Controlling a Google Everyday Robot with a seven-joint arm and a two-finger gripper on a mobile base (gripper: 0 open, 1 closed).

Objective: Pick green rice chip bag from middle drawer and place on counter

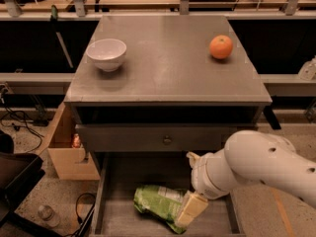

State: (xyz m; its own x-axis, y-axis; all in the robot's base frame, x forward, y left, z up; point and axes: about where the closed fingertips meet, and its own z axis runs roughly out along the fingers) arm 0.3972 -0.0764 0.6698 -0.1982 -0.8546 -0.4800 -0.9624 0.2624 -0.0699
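The green rice chip bag (159,205) lies crinkled on the floor of the pulled-out middle drawer (118,181), towards its front. My gripper (190,182) hangs over the drawer's right half on the thick white arm (261,164). Its fingers are spread. The lower fingertip (190,209) is above the bag's right end and the upper one (191,157) is just below the drawer front. The bag lies flat and is not lifted. The grey counter (168,73) is above, at the top of the cabinet.
A white bowl (106,53) stands at the counter's left and an orange (220,47) at its right. A closed drawer front with a round knob (167,140) is above the open drawer. A cardboard box (66,149), cables and a bottle (47,214) are on the floor at left.
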